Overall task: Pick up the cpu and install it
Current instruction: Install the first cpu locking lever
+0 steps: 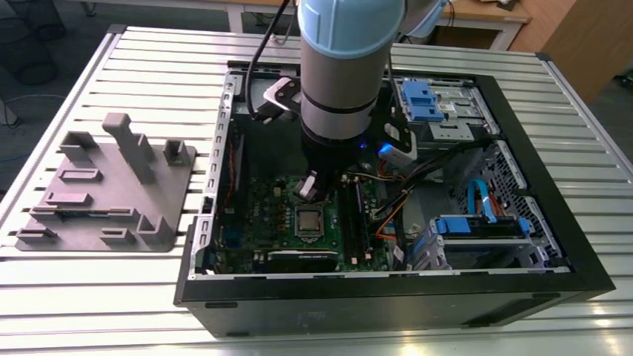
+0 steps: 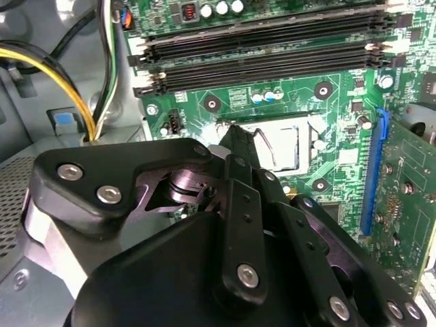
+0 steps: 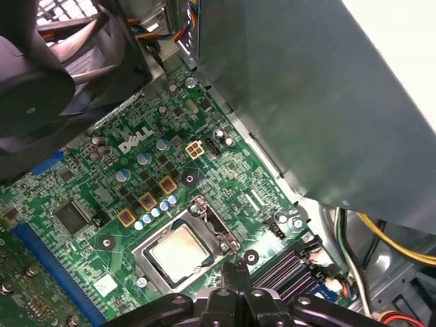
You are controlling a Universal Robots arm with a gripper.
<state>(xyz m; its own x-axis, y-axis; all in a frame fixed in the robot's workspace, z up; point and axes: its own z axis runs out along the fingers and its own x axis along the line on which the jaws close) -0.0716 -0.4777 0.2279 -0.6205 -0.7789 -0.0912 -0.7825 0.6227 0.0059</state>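
Sitting flat in the socket frame [image 3: 182,246] on the green motherboard [image 3: 136,191], the cpu [image 3: 178,253] shows you its pale metal top, level with the frame around it, so it looks to be already seated in place. In the exterior view you find it [image 1: 310,221] low in the open computer case [image 1: 554,245], just below the arm's tool. The gripper [image 3: 235,272] hangs just beside the socket's edge, near the memory slots [image 2: 272,58], apart from the chip and holding nothing. Its fingers [image 2: 240,146] look pressed together at a narrow tip in both wrist views. The grey tray [image 1: 104,189] stands outside the case on the slatted table [image 1: 118,311], well apart.
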